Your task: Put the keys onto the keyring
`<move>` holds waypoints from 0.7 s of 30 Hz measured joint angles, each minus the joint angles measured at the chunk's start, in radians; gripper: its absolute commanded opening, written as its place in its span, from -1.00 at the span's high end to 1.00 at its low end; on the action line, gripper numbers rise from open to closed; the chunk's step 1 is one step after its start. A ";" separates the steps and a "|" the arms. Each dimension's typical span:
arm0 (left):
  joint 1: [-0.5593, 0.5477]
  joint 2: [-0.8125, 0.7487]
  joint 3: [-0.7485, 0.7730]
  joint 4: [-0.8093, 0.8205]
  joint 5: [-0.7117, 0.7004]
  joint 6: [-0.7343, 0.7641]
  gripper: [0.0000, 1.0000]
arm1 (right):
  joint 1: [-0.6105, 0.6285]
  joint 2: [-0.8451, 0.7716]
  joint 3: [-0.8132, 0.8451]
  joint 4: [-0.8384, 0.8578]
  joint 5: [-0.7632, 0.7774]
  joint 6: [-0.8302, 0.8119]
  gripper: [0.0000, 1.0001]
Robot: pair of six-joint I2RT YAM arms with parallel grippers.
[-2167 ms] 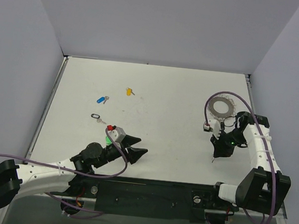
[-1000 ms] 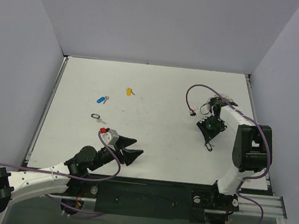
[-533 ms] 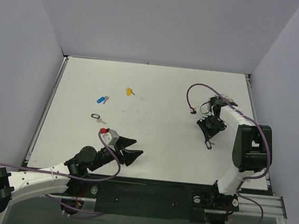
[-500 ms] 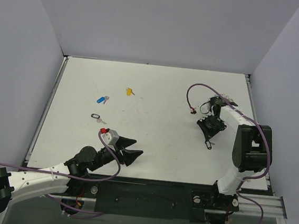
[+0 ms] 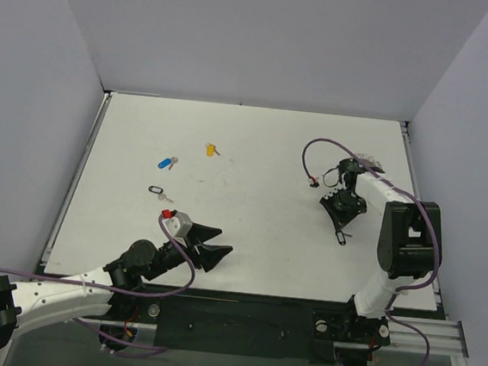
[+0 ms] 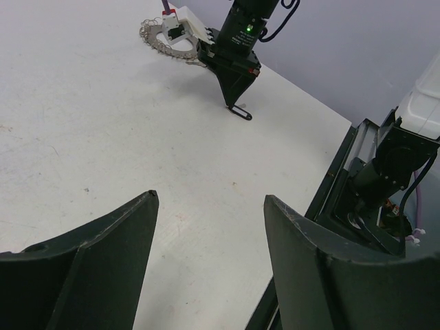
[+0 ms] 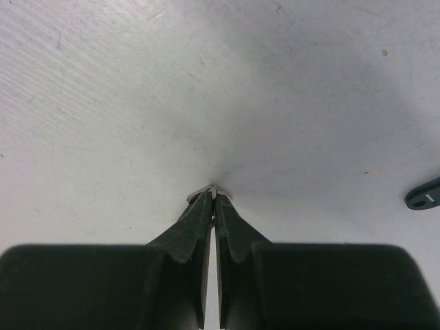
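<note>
The keyring is a beaded silver ring lying at the far right of the table. In the top view it is mostly hidden behind my right arm. My right gripper points down at the table in front of the ring. Its jaws are shut on a thin silver metal sliver; I cannot tell whether it is a key. A yellow-headed key and a blue-headed key lie far left. My left gripper is open and empty, raised near the front edge. No green key shows.
A small black tag lies just by the right fingertips, also in the right wrist view and the left wrist view. A small black loop with a silver key lies at left. Purple cables arc over both wrists.
Since 2.2 s ago my right arm has swung inward over the ring and set its tips on the table. In the last second it has barely moved. My left gripper drew back slightly.
</note>
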 measured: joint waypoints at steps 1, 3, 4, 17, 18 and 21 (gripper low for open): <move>0.000 0.000 0.000 0.000 0.000 -0.001 -0.46 | 0.001 0.005 0.000 0.000 0.002 0.003 0.96; 0.000 -0.002 0.000 0.000 -0.003 -0.003 -0.46 | 0.002 0.007 0.000 0.000 0.005 0.005 0.95; 0.000 -0.003 0.000 0.000 -0.003 -0.003 -0.46 | 0.002 0.007 0.000 0.000 0.005 0.006 0.95; 0.000 -0.013 -0.001 -0.002 -0.008 -0.004 -0.46 | 0.002 0.017 0.000 0.000 0.007 0.009 0.81; 0.000 -0.014 -0.001 -0.002 -0.008 -0.004 -0.46 | 0.002 0.017 0.000 0.000 0.007 0.009 0.80; 0.000 -0.015 -0.001 -0.003 -0.008 -0.004 -0.46 | 0.002 0.017 0.000 0.000 0.007 0.010 0.74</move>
